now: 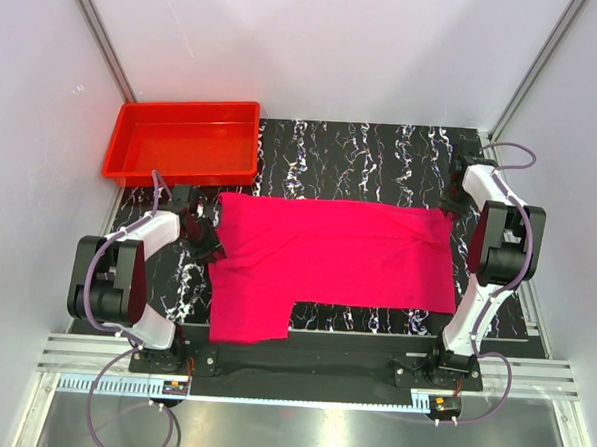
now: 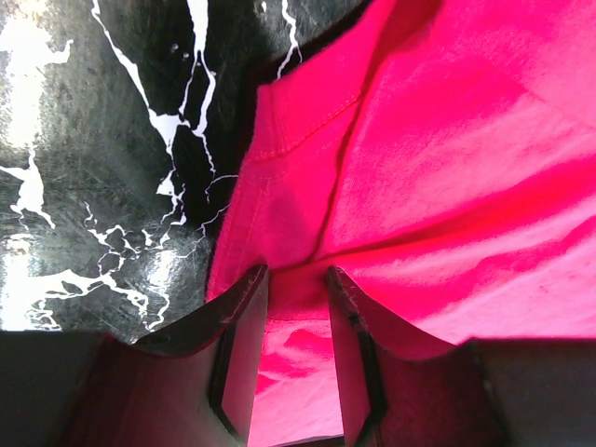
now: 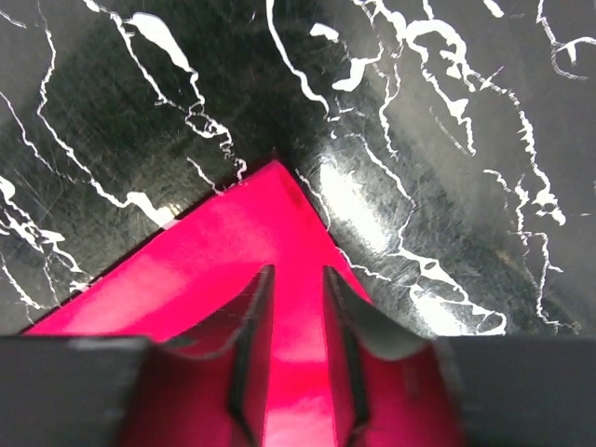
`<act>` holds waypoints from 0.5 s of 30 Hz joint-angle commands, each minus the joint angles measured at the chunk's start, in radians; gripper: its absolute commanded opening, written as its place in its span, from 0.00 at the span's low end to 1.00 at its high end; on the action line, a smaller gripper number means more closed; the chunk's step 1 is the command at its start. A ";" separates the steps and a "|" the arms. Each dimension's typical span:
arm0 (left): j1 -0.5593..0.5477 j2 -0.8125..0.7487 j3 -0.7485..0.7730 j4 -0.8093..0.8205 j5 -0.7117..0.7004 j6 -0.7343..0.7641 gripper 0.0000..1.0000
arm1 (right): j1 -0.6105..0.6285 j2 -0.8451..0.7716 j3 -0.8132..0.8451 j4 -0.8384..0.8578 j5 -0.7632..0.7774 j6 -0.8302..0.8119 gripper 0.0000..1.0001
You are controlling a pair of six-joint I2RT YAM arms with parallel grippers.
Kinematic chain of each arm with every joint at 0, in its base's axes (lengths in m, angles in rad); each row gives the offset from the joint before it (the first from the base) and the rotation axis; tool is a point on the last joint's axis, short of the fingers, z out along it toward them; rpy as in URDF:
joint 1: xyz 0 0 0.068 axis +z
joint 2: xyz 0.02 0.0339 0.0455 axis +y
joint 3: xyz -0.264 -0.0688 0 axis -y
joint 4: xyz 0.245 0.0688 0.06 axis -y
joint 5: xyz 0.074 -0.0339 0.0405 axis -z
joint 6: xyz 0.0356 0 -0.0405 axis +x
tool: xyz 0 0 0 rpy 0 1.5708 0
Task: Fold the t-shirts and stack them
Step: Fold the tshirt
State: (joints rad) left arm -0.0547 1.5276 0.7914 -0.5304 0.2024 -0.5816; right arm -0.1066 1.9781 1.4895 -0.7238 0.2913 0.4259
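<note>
Pink t-shirt (image 1: 347, 256) spread out on the table (image 1: 363, 147), one gripper at each end

Top view: the magenta shirt lies flat across the black marbled table, with a flap sticking out toward the near edge on the left. The red tray (image 1: 183, 142) sits just past its far left corner. The left gripper (image 1: 206, 237) is at the shirt's left edge, and the right gripper (image 1: 458, 204) is at its far right corner. Left wrist: the left gripper (image 2: 296, 272) has its jaws narrow with a slim gap. Creased cloth runs up between them, and honestly I can't tell if it's actually pinched. Right wrist: same deal. The right gripper (image 3: 298, 272) has a narrow gap and straddles the shirt's pointed corner, which lies flat on the table. Can't tell if it grips.
</note>
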 commanded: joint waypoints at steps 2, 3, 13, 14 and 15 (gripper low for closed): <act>0.004 0.039 -0.029 0.050 -0.046 -0.014 0.38 | -0.005 0.005 0.034 0.017 0.049 -0.044 0.36; 0.004 0.036 -0.023 0.046 -0.050 -0.009 0.38 | -0.005 0.010 0.035 0.020 0.049 -0.044 0.36; 0.004 0.034 -0.006 0.040 -0.035 0.003 0.38 | -0.005 0.045 0.017 0.044 0.040 -0.039 0.33; 0.004 0.035 -0.004 0.038 -0.034 0.006 0.38 | -0.005 0.054 0.014 0.052 0.036 -0.047 0.33; 0.004 0.042 -0.001 0.033 -0.034 0.011 0.38 | -0.005 0.057 0.014 0.055 0.028 -0.049 0.33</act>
State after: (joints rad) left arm -0.0532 1.5280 0.7918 -0.5297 0.2024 -0.5945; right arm -0.1078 2.0342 1.4990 -0.7086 0.3035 0.3954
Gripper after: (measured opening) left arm 0.384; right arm 0.329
